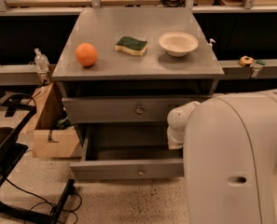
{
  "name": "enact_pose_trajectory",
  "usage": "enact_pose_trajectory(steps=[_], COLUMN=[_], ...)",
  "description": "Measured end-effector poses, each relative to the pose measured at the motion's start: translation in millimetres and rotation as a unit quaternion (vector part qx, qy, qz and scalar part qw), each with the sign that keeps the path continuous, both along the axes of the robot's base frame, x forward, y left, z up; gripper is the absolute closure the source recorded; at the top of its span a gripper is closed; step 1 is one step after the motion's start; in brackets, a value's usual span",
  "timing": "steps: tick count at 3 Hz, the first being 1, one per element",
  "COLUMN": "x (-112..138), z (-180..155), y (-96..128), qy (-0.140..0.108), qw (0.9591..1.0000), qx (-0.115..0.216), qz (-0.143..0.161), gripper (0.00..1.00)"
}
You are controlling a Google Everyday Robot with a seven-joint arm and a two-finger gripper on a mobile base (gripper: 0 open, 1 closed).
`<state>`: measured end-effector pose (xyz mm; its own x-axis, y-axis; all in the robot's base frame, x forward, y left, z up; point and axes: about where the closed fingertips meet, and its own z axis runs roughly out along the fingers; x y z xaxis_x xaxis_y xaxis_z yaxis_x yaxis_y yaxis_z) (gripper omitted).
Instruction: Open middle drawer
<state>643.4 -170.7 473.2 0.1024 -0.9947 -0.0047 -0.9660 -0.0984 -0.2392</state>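
**Item 1, nearest: arm (pixel 236 162).** Its pale casing fills the lower right of my view. A rounded wrist section (pixel 179 122) projects from it to the right end of the open drawer. The end effector lies somewhere past that section and is hidden from me, so I cannot tell its state.

**Item 2: middle drawer (pixel 105 169).**
- It has a flat grey front with one small round brass-like knob (pixel 141 171) at its centre.
- It stands pulled well out over the speckled floor, and its dark interior looks empty as far as I can see.
- I take it for the middle one, with a third drawer probably hidden beneath it.
- Step in hand, as I judge it: the drawer is already open, and the gripper is being lowered into it.
- The next move calls for going on down into the drawer and opening the gripper there, without nudging the front inward.

**Item 3: upper drawer (pixel 105 110).** It has the same grey front and a matching knob. It sits shut just under the shadowed overhang.

**Item 4: bench (pixel 128 66).** On the grey top, from left to right, are an orange (pixel 86 54), a green-and-yellow sponge (pixel 131 45) and a pale bowl (pixel 178 43), each well apart from the next.

**Item 5, to the left: cardboard box (pixel 54 141).** It stands on the floor beside the bench.
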Motion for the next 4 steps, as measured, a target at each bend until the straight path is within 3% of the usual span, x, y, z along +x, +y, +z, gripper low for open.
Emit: enact_pose_trajectory(steps=[2,3,4], x=[-8.8,-22.5,-22.5], z=[-59.0,-81.6,-81.6], y=[1.8,0.3,0.3], qy=[0.028,0.052,0.052], qw=[0.9987,0.9974,0.9974], qx=[0.041,0.045,0.045], qz=[-0.013,-0.019,-0.019], gripper=[1.0,1.0,1.0])
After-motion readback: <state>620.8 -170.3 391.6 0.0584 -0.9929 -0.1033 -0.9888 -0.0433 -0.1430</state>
